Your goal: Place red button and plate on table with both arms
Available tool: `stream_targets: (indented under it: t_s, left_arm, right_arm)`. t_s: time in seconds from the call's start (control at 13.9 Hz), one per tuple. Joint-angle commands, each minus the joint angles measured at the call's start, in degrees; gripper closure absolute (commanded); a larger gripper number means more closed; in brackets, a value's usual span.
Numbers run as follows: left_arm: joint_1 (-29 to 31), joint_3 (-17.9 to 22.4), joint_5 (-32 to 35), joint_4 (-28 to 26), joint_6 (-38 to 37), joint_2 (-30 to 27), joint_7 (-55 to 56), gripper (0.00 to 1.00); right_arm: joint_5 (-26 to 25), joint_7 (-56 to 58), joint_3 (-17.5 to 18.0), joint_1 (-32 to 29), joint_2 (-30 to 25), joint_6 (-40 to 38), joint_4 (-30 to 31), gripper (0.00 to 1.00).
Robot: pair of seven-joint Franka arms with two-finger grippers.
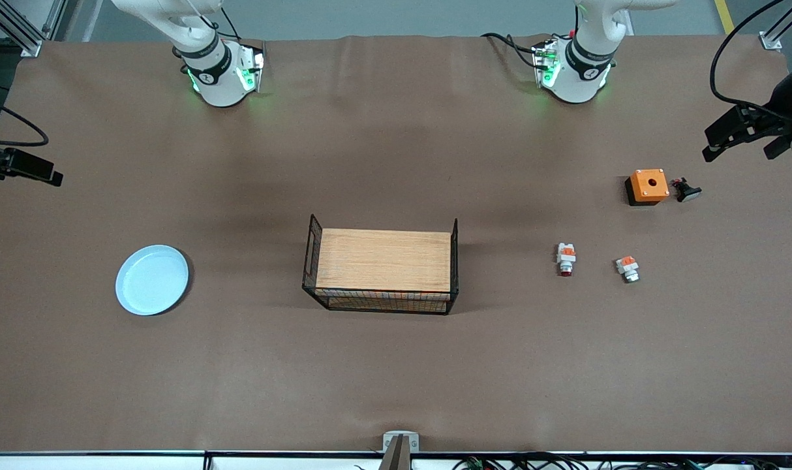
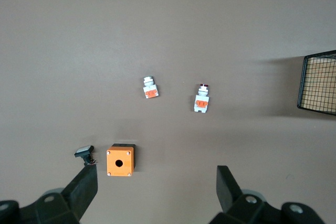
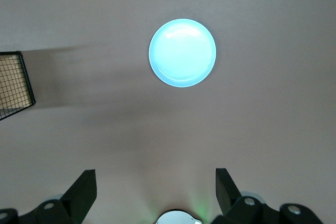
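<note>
Nothing is started: my left gripper (image 2: 157,190) hangs spread above the red button (image 2: 201,99), my right gripper (image 3: 156,190) spread above the plate (image 3: 182,52).

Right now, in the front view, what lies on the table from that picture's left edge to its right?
plate → wire rack → red button → grey-tipped switch piece → orange box → small black part
</note>
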State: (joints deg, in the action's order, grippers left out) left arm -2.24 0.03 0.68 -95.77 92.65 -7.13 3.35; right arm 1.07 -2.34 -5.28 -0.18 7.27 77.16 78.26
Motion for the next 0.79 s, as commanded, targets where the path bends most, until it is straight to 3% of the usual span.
stream_targets:
  t_s: [0.0, 0.29, 0.57, 0.72]
  left_arm:
    - [-0.1, 0.0, -0.9, 1.6, -1.2, 0.5, 0.2, 0.0]
    - [0.0, 0.0, -0.9, 1.6, -1.2, 0.5, 0.2, 0.0]
    - [-0.1, 0.0, -0.9, 1.6, -1.2, 0.5, 0.3, 0.0]
    - [-0.1, 0.0, -0.9, 1.6, -1.2, 0.6, 0.3, 0.0]
  right_arm:
    - [-0.8, -0.3, 0.4, -0.3, -4.3, -0.5, 2.2, 0.0]
    - [-0.8, -0.2, 0.4, -0.1, -7.0, 1.3, 6.0, 0.0]
    - [-0.8, 0.4, 0.4, 0.1, -13.4, 9.0, 15.1, 0.0]
    - [-0.8, 0.5, 0.4, 0.3, -14.7, 10.1, 16.7, 0.0]
